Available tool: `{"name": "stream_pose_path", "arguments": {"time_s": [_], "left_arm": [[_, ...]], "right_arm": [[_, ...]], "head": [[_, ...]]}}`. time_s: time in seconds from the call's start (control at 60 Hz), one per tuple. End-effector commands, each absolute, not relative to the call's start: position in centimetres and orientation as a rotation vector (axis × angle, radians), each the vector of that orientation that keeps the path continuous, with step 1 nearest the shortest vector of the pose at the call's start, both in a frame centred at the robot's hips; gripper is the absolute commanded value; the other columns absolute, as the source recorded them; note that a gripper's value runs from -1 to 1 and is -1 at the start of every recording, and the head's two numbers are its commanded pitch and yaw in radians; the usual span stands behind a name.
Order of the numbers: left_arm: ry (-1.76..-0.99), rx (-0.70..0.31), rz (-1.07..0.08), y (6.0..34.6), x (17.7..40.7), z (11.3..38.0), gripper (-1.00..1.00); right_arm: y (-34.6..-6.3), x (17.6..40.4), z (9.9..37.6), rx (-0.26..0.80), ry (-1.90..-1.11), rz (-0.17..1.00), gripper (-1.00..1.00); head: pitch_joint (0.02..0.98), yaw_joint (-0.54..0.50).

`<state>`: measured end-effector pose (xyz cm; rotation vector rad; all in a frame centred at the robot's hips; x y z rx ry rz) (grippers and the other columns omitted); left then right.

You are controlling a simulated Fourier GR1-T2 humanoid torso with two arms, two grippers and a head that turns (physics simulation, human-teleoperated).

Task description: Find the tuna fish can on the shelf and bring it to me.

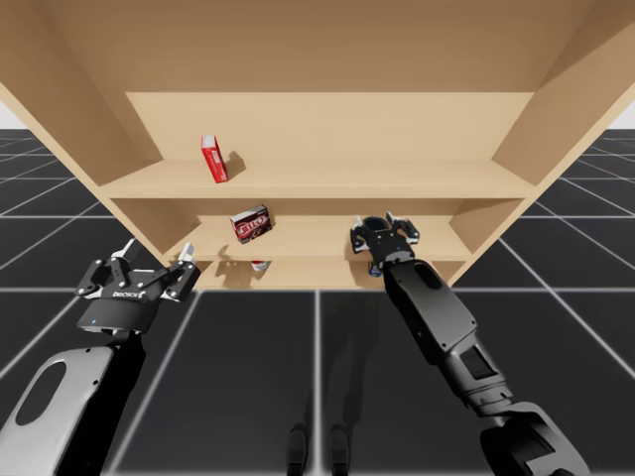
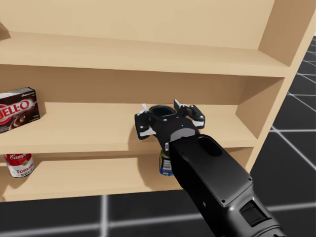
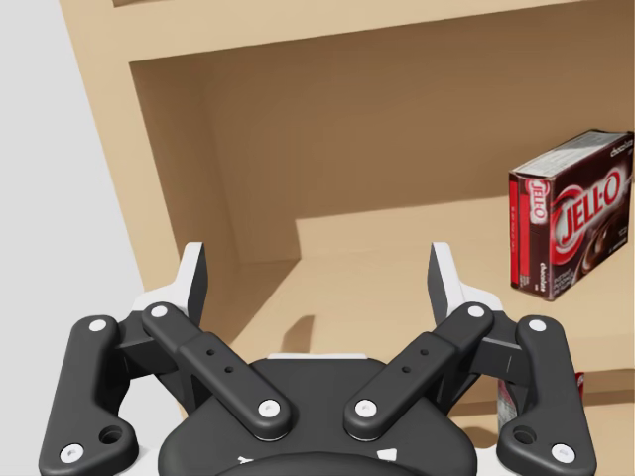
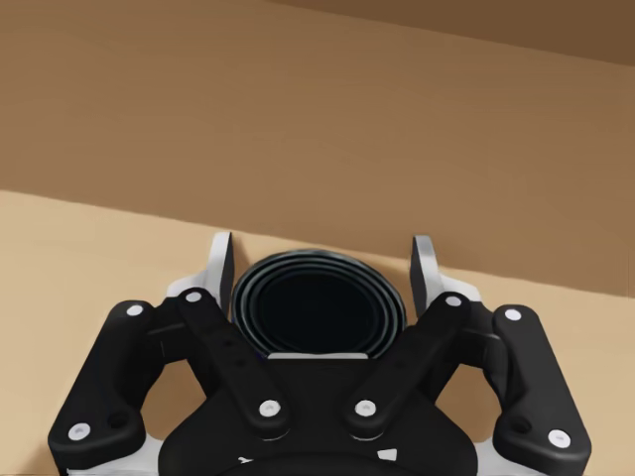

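Item: tuna fish can, round, dark, with ringed face turned toward the right wrist camera. Location: middle board of the wooden shelf, right of centre, near the back wall. Whether it rests on the board or is raised off it cannot be told.

Held by: right gripper, one finger at each side of the can, closed on it from both sides. The right arm reaches in from the front of the shelf.

Directly below, on the lower board: blue and yellow can, upright, partly hidden by the arm.

Same middle board, well to the left: dark red-brown box, standing.

Lower board, under that box: red and white can, upright.

Upper board, left part: red box, tilted.

Left gripper: fingers spread wide, nothing between them, in front of the shelf's left end, the red-brown box ahead and to its side.
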<state>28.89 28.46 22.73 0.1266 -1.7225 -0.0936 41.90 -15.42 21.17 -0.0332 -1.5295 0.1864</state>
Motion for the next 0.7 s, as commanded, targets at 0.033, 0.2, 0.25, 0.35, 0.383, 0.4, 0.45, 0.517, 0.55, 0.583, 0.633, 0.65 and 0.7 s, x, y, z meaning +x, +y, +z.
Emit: {"name": "stream_pose_path", "arguments": {"time_s": [0.033, 0.2, 0.25, 0.35, 0.383, 0.4, 0.45, 0.517, 0.55, 0.583, 0.633, 0.65, 0.7], "left_arm": [[-1.721, 0.126, -0.095, 28.4, 29.0, 22.7, -1.0], [-1.719, 0.127, -0.096, 28.4, 29.0, 22.6, -1.0], [-1.718, 0.126, -0.097, 28.4, 29.0, 22.6, -1.0], [-1.718, 0.126, -0.096, 28.4, 29.1, 22.6, -1.0], [-1.718, 0.126, -0.096, 28.4, 29.1, 22.6, -1.0], [-1.718, 0.126, -0.096, 28.4, 29.1, 22.6, -1.0], [-1.718, 0.126, -0.096, 28.4, 29.1, 22.6, -1.0], [-1.719, 0.126, -0.096, 28.5, 29.1, 22.5, -1.0], [-1.719, 0.126, -0.096, 28.5, 29.1, 22.6, -1.0], [-1.719, 0.126, -0.096, 28.4, 29.1, 22.5, -1.0], [-1.719, 0.127, -0.096, 28.4, 29.1, 22.5, -1.0], [-1.719, 0.127, -0.096, 28.4, 29.1, 22.5, -1.0], [-1.719, 0.127, -0.097, 28.4, 29.1, 22.5, -1.0]], "right_arm": [[-15.6, 41.4, 17.8, -0.034, -1.423, 0.159, 1.0], [-16.7, 40.8, 17.5, -0.025, -1.409, 0.142, 1.0], [-17.0, 40.5, 17.7, -0.024, -1.416, 0.138, 1.0], [-17.5, 39.8, 18.4, -0.032, -1.44, 0.137, 1.0], [-17.7, 39.4, 18.8, -0.033, -1.452, 0.137, 1.0], [-17.7, 39.3, 19.0, -0.031, -1.455, 0.136, 1.0], [-18.0, 38.6, 19.7, -0.042, -1.481, 0.138, 1.0], [-18.5, 37.8, 20.6, -0.055, -1.514, 0.14, 1.0], [-18.6, 37.6, 20.8, -0.058, -1.524, 0.138, 1.0], [-18.8, 37.1, 21.2, -0.061, -1.536, 0.138, 1.0], [-19.1, 36.4, 21.9, -0.066, -1.559, 0.137, 1.0], [-19.1, 36.3, 22.0, -0.068, -1.564, 0.136, 1.0], [-19.4, 35.5, 22.6, -0.082, -1.59, 0.139, 1.0]], "head": [[0.573, -0.22], [0.574, -0.22], [0.574, -0.22], [0.57, -0.22], [0.57, -0.22], [0.571, -0.22], [0.57, -0.22], [0.57, -0.22], [0.569, -0.22], [0.57, -0.22], [0.57, -0.22], [0.57, -0.22], [0.569, -0.22]]}}
